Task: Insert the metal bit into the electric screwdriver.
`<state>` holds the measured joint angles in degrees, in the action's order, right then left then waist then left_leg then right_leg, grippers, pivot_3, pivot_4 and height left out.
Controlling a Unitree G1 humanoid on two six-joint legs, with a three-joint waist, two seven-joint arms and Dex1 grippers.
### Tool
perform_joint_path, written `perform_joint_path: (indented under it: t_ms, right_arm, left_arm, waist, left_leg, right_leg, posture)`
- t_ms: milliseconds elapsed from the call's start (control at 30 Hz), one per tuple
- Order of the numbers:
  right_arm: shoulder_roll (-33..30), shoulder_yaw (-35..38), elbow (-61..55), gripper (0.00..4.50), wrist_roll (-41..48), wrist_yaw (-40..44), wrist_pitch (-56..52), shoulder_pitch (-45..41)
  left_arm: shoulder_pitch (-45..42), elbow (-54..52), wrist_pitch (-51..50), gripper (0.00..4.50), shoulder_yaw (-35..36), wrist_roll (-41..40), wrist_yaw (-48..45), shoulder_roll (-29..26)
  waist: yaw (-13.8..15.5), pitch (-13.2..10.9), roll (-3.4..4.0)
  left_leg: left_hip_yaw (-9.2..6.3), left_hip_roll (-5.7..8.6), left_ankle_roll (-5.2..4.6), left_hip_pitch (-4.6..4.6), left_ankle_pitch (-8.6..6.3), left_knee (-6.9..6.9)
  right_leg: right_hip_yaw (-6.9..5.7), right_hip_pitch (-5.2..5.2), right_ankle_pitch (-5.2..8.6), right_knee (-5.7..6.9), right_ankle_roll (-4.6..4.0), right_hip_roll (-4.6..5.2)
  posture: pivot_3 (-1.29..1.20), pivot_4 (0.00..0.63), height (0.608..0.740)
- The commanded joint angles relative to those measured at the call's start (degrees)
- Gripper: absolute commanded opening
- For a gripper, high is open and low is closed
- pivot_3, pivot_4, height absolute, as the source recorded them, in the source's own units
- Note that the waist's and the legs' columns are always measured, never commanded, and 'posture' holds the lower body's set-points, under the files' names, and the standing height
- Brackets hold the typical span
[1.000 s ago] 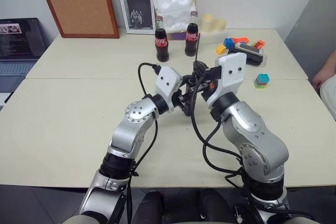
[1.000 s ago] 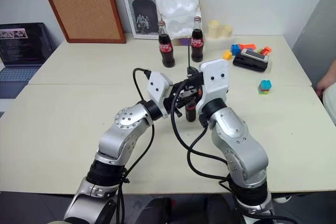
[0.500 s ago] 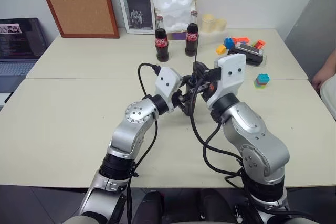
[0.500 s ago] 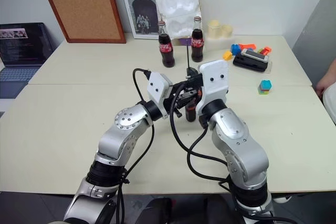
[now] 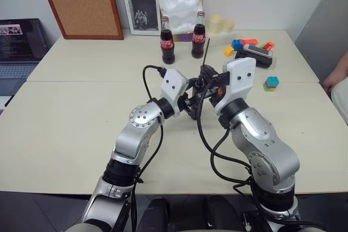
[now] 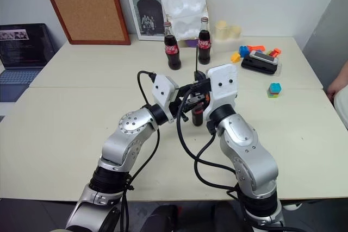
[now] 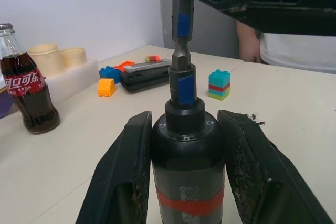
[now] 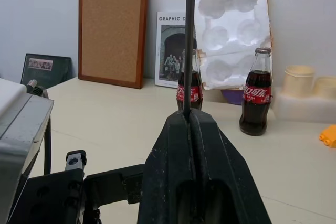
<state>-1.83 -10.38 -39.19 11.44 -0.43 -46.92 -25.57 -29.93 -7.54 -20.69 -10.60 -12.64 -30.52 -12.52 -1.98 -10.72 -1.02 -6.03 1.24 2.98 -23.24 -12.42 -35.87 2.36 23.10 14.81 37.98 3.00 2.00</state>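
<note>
Between both arms above the table [image 5: 65, 112], left gripper [image 7: 184, 145] clamps the electric screwdriver [image 7: 187, 182]; right gripper [image 8: 190, 124] pinches the metal bit [image 8: 189, 40]. Bit looks stiff, light, slippery, so grip low; its thick end sits in the chuck.

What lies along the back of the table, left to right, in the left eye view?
Laptop → corkboard → poster → two cola bottles → cream cups → coloured blocks → lone block.
</note>
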Motion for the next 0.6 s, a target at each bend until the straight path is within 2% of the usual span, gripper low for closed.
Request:
perform_joint_path:
  t_ms: [33,600]
  right_arm:
    - [-0.46,0.55,0.02,0.03,-0.16,0.69,-1.25,-1.27]
    - [-1.5,-0.58,-1.09,0.03,-0.63,2.19,-1.92,-0.17]
  left_arm:
    - [1.24,0.71,-1.19,1.67,-0.19,1.03,-0.01,-0.85]
    - [1.46,0.87,-1.02,1.67,-0.12,1.09,0.06,-0.81]
  waist:
    - [0.0,0.0,0.0]
    - [0.0,0.01,-0.01]
  left_leg:
    - [0.0,0.0,0.0,0.0,0.0,0.0]
    - [0.0,0.0,0.0,0.0,0.0,0.0]
  right_leg:
    - [0.0,0.0,0.0,0.0,0.0,0.0]
    - [0.0,-0.02,0.0,-0.02,0.0,0.0]
  posture:
    - [0.0,0.15,0.74]
    - [0.0,0.15,0.74]
